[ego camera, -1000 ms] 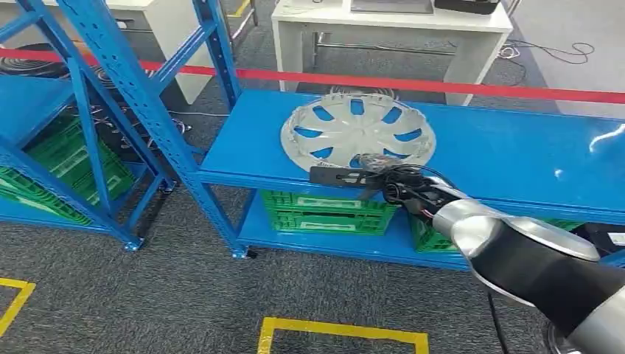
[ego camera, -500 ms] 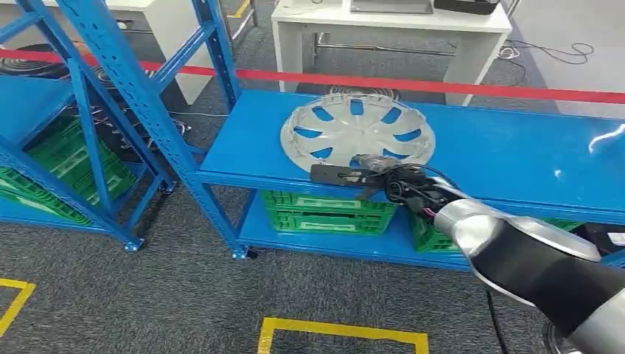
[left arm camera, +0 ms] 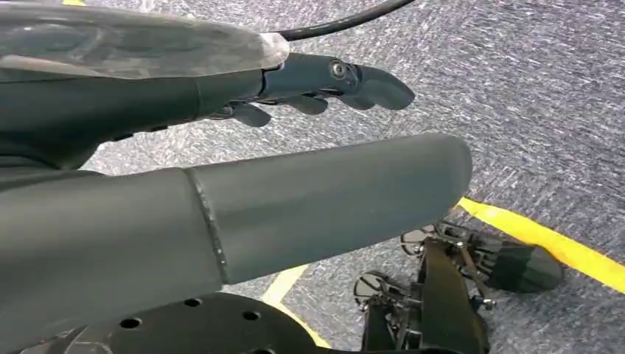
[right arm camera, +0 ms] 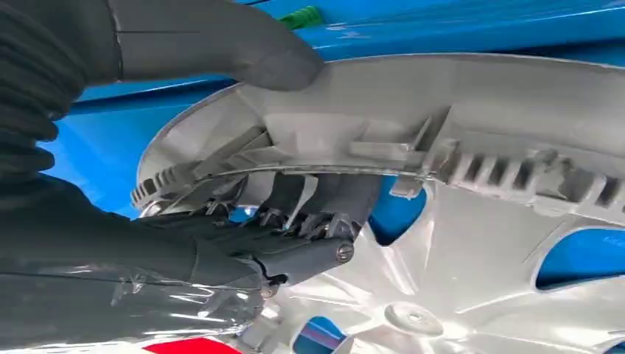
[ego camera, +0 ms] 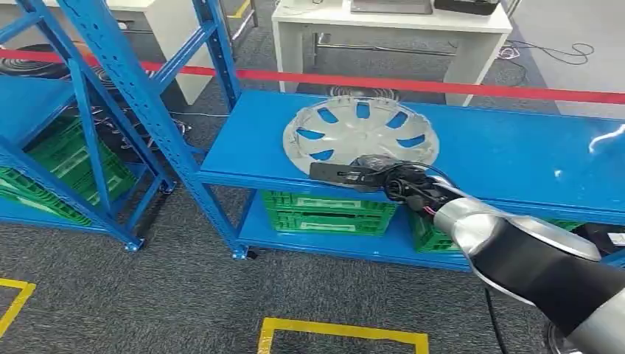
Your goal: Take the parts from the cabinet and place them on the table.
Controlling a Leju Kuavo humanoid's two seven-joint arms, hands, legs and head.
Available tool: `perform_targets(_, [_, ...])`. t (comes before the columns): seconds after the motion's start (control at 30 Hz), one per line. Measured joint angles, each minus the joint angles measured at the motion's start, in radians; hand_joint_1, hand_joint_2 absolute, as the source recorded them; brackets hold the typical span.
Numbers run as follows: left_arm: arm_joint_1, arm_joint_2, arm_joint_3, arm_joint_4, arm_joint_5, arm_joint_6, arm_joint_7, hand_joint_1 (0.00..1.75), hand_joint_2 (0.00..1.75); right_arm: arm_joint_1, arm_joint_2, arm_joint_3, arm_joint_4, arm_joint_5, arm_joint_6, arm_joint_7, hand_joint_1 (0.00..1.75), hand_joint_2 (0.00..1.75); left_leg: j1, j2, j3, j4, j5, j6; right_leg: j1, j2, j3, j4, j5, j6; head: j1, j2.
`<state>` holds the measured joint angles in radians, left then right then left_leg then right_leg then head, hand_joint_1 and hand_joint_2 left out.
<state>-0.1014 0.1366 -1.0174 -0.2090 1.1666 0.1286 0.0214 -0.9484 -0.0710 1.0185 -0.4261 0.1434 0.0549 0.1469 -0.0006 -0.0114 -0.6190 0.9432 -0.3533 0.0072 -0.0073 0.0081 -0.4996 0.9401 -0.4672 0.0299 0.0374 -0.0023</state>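
Observation:
A silver hubcap (ego camera: pixel 361 133) with several cut-out slots lies on the blue cabinet shelf (ego camera: pixel 516 155), near its front edge. My right hand (ego camera: pixel 383 177) grips the hubcap's near rim. In the right wrist view the grey thumb (right arm camera: pixel 214 44) presses on the outside of the rim and the dark fingers (right arm camera: pixel 295 243) hook under its inner side, against the hubcap (right arm camera: pixel 479 243). My left hand (left arm camera: pixel 309 199) hangs over the grey carpet with its fingers apart and nothing in it.
Green crates (ego camera: pixel 328 214) stand on the shelf below. A second blue rack (ego camera: pixel 88 110) stands to the left. Red barrier tape (ego camera: pixel 413 83) runs behind the cabinet, with a white table (ego camera: pixel 390 29) beyond. Yellow lines (ego camera: pixel 343 332) mark the carpet.
The hubcap has shifted slightly to the right on the shelf in my right hand's grip. The arm has barely moved.

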Motion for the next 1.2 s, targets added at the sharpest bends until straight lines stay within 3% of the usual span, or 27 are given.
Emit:
perform_targets(0.17, [0.000, 0.000, 0.000, 0.000, 0.006, 0.000, -0.004, 0.00, 0.00, -0.001, 0.000, -0.002, -0.002, 0.000, 0.000, -0.005, 0.84, 1.75, 0.000, 0.000, 0.000, 0.000, 0.000, 0.000, 0.000, 0.000, 0.000, 0.000, 0.000, 0.000, 0.000, 0.000])
perform_targets(0.27, [0.000, 0.000, 0.000, 0.000, 0.008, 0.000, -0.004, 0.00, 0.00, -0.003, 0.000, -0.005, -0.007, 0.000, 0.002, -0.005, 1.08, 1.75, 0.000, 0.000, 0.000, 0.000, 0.000, 0.000, 0.000, 0.000, 0.000, 0.000, 0.000, 0.000, 0.000, 0.000])
perform_targets(0.3, [0.000, 0.000, 0.000, 0.000, 0.009, 0.000, -0.004, 0.00, 0.00, -0.005, 0.000, -0.005, -0.007, 0.000, 0.002, -0.005, 1.29, 1.75, 0.000, 0.000, 0.000, 0.000, 0.000, 0.000, 0.000, 0.000, 0.000, 0.000, 0.000, 0.000, 0.000, 0.000])
perform_targets(0.37, [0.000, 0.000, 0.000, 0.000, 0.009, 0.000, -0.004, 0.00, 0.00, -0.006, 0.000, -0.005, -0.009, 0.000, 0.002, -0.005, 1.29, 1.75, 0.000, 0.000, 0.000, 0.000, 0.000, 0.000, 0.000, 0.000, 0.000, 0.000, 0.000, 0.000, 0.000, 0.000])
perform_targets(0.4, [0.000, 0.000, 0.000, 0.000, 0.010, 0.000, -0.004, 0.00, 0.00, -0.007, 0.000, -0.005, -0.010, 0.000, 0.002, -0.005, 1.59, 1.75, 0.000, 0.000, 0.000, 0.000, 0.000, 0.000, 0.000, 0.000, 0.000, 0.000, 0.000, 0.000, 0.000, 0.000])
perform_targets(0.47, [0.000, 0.000, 0.000, 0.000, 0.011, -0.003, -0.004, 0.00, 0.00, -0.007, 0.000, -0.005, -0.010, 0.000, 0.004, -0.005, 1.73, 1.75, 0.000, 0.000, 0.000, 0.000, 0.000, 0.000, 0.000, 0.000, 0.000, 0.000, 0.000, 0.000, 0.000, 0.000])
perform_targets(0.73, [0.001, 0.001, 0.000, 0.000, 0.023, -0.012, -0.004, 0.00, 0.00, -0.007, 0.000, -0.005, -0.016, 0.000, 0.011, -0.003, 1.66, 1.75, 0.000, -0.001, 0.000, 0.000, 0.000, 0.000, 0.000, 0.000, 0.000, 0.000, 0.000, 0.000, 0.000, 0.000])
perform_targets(1.2, [0.001, 0.003, 0.000, 0.000, 0.028, -0.012, -0.004, 0.00, 0.00, -0.007, 0.000, -0.006, -0.023, 0.000, 0.016, -0.003, 1.73, 1.75, 0.000, 0.000, 0.000, -0.001, 0.000, 0.000, 0.000, 0.000, 0.000, 0.000, 0.000, 0.000, -0.001, 0.000])
